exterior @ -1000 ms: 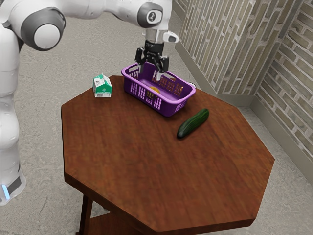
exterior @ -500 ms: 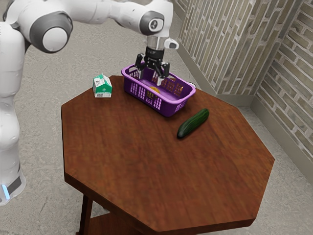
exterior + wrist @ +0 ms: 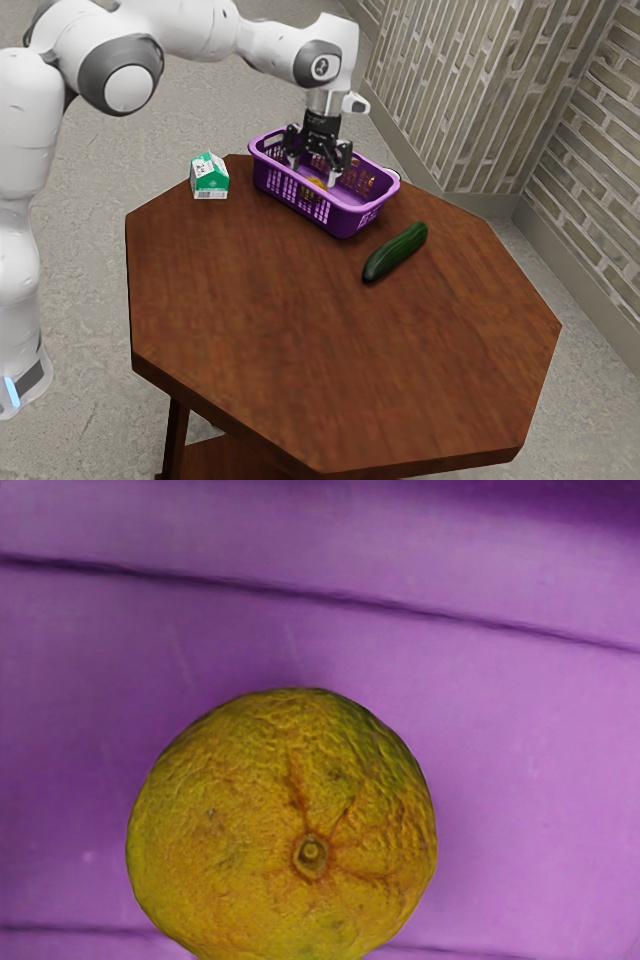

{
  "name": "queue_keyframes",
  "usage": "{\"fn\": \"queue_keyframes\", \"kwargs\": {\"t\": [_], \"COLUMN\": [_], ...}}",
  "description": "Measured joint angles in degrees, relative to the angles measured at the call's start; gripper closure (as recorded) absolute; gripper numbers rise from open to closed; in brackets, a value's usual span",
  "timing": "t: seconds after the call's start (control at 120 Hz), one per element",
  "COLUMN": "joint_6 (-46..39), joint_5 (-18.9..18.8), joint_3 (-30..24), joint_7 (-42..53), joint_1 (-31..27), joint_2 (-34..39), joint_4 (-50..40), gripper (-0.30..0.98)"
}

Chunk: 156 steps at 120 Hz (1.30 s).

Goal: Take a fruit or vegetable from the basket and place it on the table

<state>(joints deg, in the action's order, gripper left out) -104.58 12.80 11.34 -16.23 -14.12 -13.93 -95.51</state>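
Note:
My gripper [image 3: 313, 177] is open in the exterior view, its fingers reaching down inside the purple basket [image 3: 345, 219]. Low between and just beneath the fingertips lies a yellow-orange fruit [image 3: 316, 184], partly hidden by the basket's wall. In the wrist view the round, wrinkled yellow-green fruit [image 3: 285, 820] rests on the basket's purple floor [image 3: 520, 780], close under my hand. Whether a finger touches it cannot be made out.
A dark green cucumber [image 3: 395, 252] lies on the wooden table [image 3: 330, 360] beside the basket. A green and white carton [image 3: 209, 177] stands near the table edge, toward the exterior view's left. Basket walls surround my fingers.
My hand has come down deeper into the basket and shifted slightly toward the exterior view's right, its fingers still apart. Basket, cucumber and carton have stayed where they were.

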Motion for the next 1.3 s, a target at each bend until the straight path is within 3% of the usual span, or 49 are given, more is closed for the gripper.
{"fn": "queue_keyframes", "kwargs": {"t": [0.4, 1.242, 1.3], "joint_6": [-0.96, -2.76, -2.81], "joint_5": [0.22, 4.48, 4.92], "joint_3": [0.07, 0.1, 0.11], "joint_7": [-0.4, -0.7, -0.75], "joint_1": [-0.55, -1.77, -1.78], "joint_2": [-0.53, -4.56, -4.74], "joint_4": [-0.03, -0.22, -0.22], "gripper": [0.0, 0.0, 0.05]}}
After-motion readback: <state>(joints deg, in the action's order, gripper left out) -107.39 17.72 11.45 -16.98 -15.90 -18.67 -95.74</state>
